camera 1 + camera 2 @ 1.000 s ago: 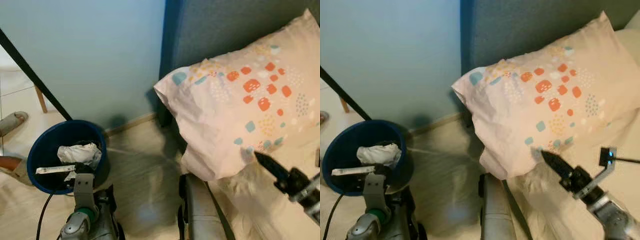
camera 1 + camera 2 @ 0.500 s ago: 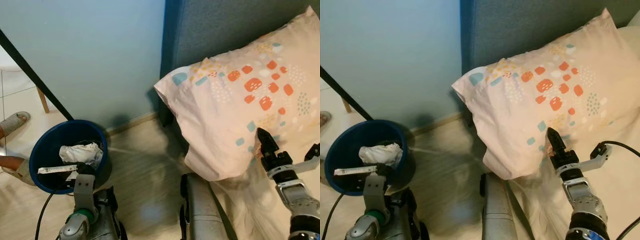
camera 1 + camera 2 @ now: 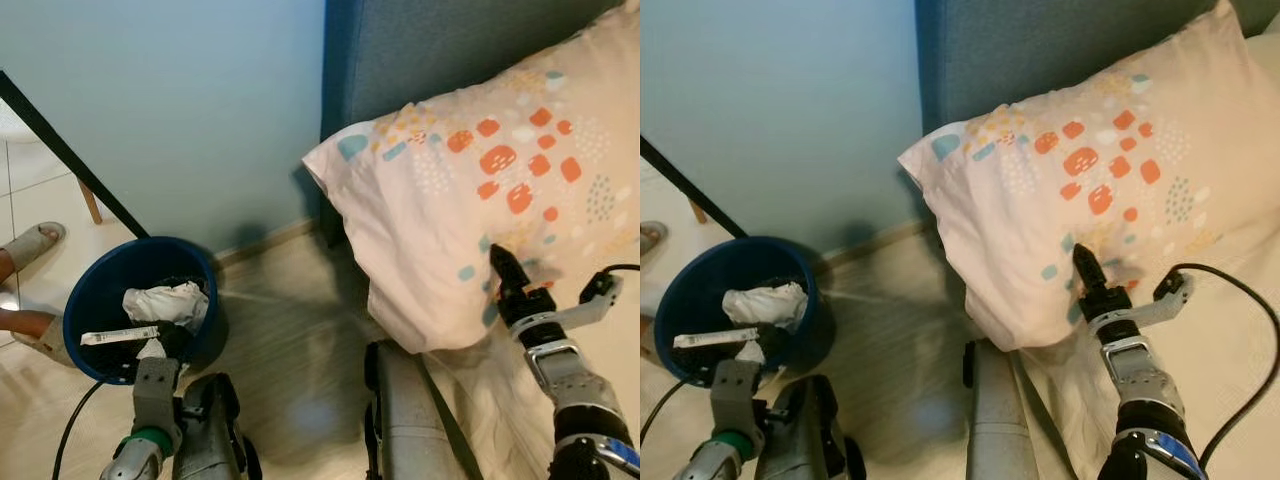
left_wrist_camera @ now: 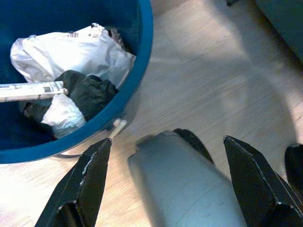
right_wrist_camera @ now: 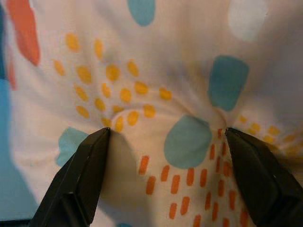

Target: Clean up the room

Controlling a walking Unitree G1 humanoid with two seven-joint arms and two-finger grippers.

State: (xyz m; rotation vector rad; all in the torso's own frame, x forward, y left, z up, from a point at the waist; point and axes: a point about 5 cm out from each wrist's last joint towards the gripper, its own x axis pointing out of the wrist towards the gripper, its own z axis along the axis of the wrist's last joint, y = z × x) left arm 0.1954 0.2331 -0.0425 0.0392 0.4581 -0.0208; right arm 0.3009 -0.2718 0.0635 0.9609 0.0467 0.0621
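**Supervisor:** Item one, the thing you are working on. Where is it lying?

**Operator:** Pillow, pale pink with orange, teal and yellow print. It is leaning against the blue-grey headboard at the head of the bed, one corner overhanging the edge toward the floor. I am pressing the right gripper into its lower face. In the right wrist view both fingertips are spread wide and touching the cloth, which is puckering between them; they are not clamped on anything.

**Supervisor:** Handling?

**Operator:** I am judging it light, soft and bulky. It will sag and fold around any grip, and smooth cotton may slide. Nothing fragile. I am thinking the best hold is a pinched fold of cover near that overhanging corner or along the lower seam, where the filling is thinner; the fat middle is too thick for the fingers to close on.

**Supervisor:** Item two, containers.

**Operator:** One blue bin, round, standing on the floor near the pale wall and well apart from the bed. Contents: crumpled white paper, a dark bunched piece, a flat white strip with a printed label, a smaller white wad.

**Supervisor:** Left side?

**Operator:** Left gripper is hanging idle just beside the bin, fingers wide apart, holding nothing.
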